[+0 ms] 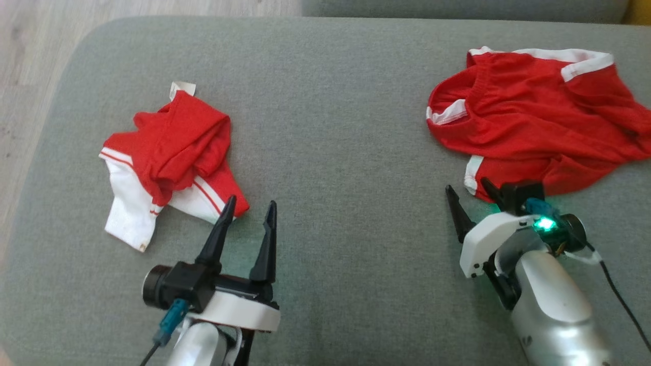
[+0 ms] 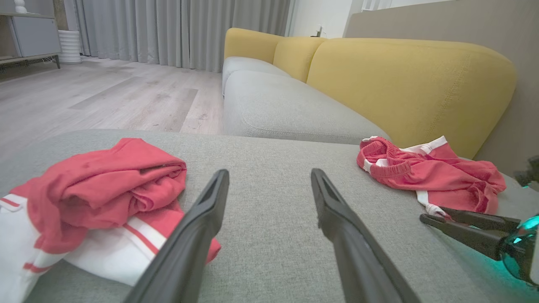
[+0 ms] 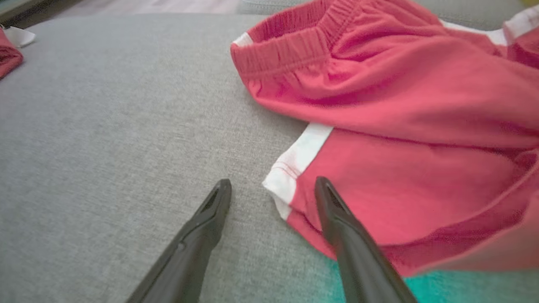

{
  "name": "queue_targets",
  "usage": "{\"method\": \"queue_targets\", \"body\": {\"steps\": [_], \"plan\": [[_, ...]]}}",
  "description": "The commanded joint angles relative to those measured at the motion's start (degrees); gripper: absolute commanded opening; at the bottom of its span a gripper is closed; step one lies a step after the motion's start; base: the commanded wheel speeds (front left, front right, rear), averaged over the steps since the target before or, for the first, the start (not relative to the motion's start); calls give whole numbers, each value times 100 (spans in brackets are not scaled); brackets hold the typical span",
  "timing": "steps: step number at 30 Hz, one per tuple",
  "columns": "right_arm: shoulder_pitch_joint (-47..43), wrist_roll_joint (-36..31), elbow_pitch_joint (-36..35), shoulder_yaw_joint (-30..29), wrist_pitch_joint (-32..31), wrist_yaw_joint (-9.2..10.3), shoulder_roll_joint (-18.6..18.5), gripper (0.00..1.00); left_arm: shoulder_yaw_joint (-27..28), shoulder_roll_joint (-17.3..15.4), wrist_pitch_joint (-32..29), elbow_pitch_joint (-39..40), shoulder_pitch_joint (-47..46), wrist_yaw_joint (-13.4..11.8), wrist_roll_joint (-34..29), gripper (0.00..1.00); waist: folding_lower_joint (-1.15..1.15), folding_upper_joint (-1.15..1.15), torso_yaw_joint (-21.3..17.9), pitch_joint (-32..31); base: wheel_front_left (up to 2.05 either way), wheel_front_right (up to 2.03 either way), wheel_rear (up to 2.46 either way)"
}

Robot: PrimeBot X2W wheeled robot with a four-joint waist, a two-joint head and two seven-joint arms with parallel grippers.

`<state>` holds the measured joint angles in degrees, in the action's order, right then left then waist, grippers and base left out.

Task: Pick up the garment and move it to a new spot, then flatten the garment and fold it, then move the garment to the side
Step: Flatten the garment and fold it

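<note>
A broad grey cushion [image 1: 335, 101] carries everything. The left wrist view adds what the head view leaves out: a yellow sofa back [image 2: 404, 84] rising behind the far right, pale wooden floor [image 2: 105, 97] to the left, and grey curtains [image 2: 181, 29] beyond.

The red shorts [image 1: 529, 117] lie rumpled at the far right of the cushion. A crumpled red-and-white garment [image 1: 168, 157] sits well apart on the left.

The right hand [image 1: 466, 184] is at the near edge of the shorts, fingers spread wide and holding nothing. The right wrist view shows one finger over the red cloth and the other over bare cushion, with the white hem strip [image 3: 294, 155] between them; I cannot tell whether it touches the cloth.

The left hand [image 1: 252, 201] is just right of the red-and-white garment's near corner, fully spread and empty.

The right wrist view makes out the shorts' gathered waistband [image 3: 290, 46]. The head view shows a white label [image 1: 182, 89] at the left garment's far edge.
</note>
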<state>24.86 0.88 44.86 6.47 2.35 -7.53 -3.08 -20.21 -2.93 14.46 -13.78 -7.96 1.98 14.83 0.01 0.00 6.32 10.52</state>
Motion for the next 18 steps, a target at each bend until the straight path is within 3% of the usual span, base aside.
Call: {"method": "queue_targets", "body": {"steps": [1,3,4,5,12,18], "plan": [[198,-49,-65,73,-29,4,20,100,155,5,54,182,-200,-28,44,100,-1,0,19,25,0,0,0],[288,-139,165,-12,-148,4,20,95,147,5,54,180,-211,-37,52,100,-1,0,26,42,0,0,0],[321,-149,260,-49,-183,4,20,38,143,5,54,177,-218,-43,55,100,-1,0,23,43,0,0,0],[349,-169,332,-71,-184,4,20,0,146,5,54,172,-223,-54,57,100,-1,0,8,36,0,0,0],[215,-207,510,-274,-24,4,20,0,252,5,54,158,-161,-74,72,100,-1,0,-327,-214,0,0,0],[-227,-458,149,-816,-78,4,20,0,353,5,54,213,-46,-103,72,100,-1,0,-758,-437,0,0,0]]}}
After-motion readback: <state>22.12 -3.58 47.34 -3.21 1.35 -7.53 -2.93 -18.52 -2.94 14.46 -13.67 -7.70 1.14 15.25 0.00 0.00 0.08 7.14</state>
